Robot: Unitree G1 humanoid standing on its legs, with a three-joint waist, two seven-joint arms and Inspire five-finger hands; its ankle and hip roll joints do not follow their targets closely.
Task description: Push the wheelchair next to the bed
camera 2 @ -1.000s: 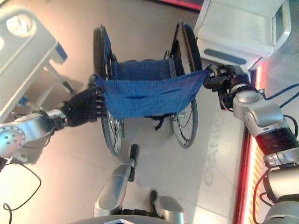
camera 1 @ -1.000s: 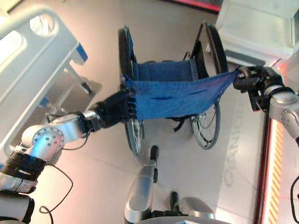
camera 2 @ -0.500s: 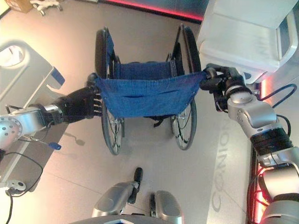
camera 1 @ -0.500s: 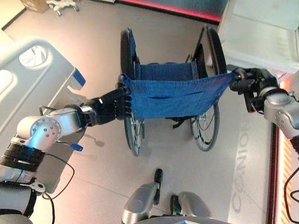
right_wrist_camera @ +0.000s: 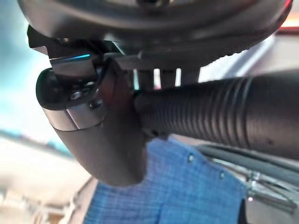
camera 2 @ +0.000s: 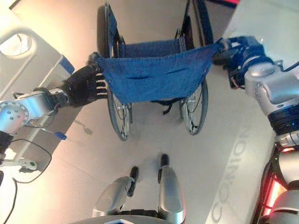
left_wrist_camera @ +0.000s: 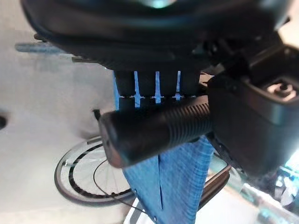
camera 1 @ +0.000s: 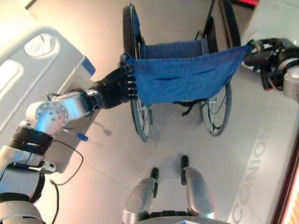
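The wheelchair (camera 1: 182, 79) stands in front of me, seen from behind, with a blue cloth backrest (camera 2: 156, 74), black tyres and spoked wheels (camera 1: 217, 112). My left hand (camera 1: 114, 88) is shut on the left push handle (left_wrist_camera: 159, 130), a black ribbed grip held by the curled fingers (left_wrist_camera: 145, 86) and the thumb. My right hand (camera 2: 243, 58) is shut on the right push handle (right_wrist_camera: 210, 116), with its thumb (right_wrist_camera: 100, 126) wrapped under the grip. The bed (camera 1: 32, 74), with a pale grey end panel, lies to the left of the wheelchair, a short gap away.
A pale cabinet (camera 1: 275, 18) stands at the upper right behind my right hand. A red glowing strip (camera 2: 275, 186) runs along the floor's right edge. A small blue-tipped lever sticks out from the bed above the floor. Open grey floor lies behind the wheelchair.
The camera view has shifted. The wheelchair sits farther up and right in the picture, and the bed's end panel shows closer to its left wheel. Both hands keep their hold.
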